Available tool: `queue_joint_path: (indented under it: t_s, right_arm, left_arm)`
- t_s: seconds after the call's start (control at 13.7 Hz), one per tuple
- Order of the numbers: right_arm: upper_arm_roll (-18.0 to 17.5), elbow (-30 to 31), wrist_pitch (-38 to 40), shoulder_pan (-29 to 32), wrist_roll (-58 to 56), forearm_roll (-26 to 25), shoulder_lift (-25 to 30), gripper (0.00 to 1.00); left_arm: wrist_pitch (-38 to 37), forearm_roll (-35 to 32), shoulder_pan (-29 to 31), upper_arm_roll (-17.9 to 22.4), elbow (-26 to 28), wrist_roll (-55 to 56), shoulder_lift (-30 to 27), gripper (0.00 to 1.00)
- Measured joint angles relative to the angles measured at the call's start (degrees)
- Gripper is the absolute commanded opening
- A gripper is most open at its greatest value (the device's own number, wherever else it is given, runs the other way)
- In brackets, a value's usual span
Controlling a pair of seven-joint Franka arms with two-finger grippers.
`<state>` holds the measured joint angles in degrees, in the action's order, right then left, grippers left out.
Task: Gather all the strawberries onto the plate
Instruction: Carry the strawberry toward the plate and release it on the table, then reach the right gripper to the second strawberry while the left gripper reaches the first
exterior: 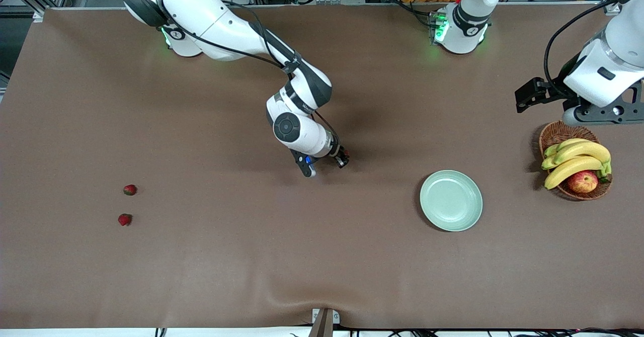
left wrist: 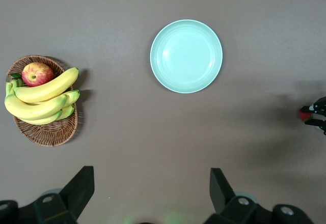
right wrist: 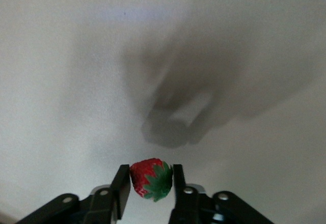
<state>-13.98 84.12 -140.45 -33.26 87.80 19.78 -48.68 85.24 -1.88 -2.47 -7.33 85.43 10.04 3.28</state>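
My right gripper (exterior: 343,159) hangs over the bare middle of the table, shut on a strawberry (right wrist: 151,179); its fingertips (right wrist: 124,175) press the berry from both sides. It also shows in the left wrist view (left wrist: 315,115). Two more strawberries (exterior: 130,190) (exterior: 125,220) lie on the table toward the right arm's end. The mint-green plate (exterior: 451,200) (left wrist: 186,56) lies empty, toward the left arm's end. My left gripper (exterior: 593,118) (left wrist: 151,188) waits high over bare table beside the basket, open and empty.
A wicker basket (exterior: 553,135) (left wrist: 46,132) with bananas and a red-yellow apple (exterior: 582,181) stands at the left arm's end, beside the plate. A brown cloth covers the table, with a fold at its front edge (exterior: 322,304).
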Motion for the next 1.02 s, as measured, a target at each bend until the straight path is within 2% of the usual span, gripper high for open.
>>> queue_joint_path:
  t_s: [0.29, 0.44, 0.73, 1.02]
  right_arm:
    - [1.02, -1.55, 1.28, 0.13, -0.01, -0.02, 0.29, 1.0]
    - [1.67, -4.55, 8.9, 1.5, 0.01, -0.02, 1.02, 1.0]
    - [1.91, -14.19, 31.25, 9.75, -1.19, -0.03, 3.68, 1.0]
    - [1.94, -17.52, 39.09, 16.59, -12.09, -0.03, 7.09, 1.0]
  left_arm:
    - [0.0, 0.0, 0.51, 0.03, 0.07, 0.0, 0.32, 1.0]
    - [0.0, 0.0, 1.01, 0.04, 0.17, 0.0, 1.0, 1.0]
    - [1.08, 0.0, 2.05, 0.08, 0.29, 0.0, 4.86, 1.0]
    - [5.33, 1.88, -0.56, -0.84, 0.49, 0.41, 12.91, 1.0]
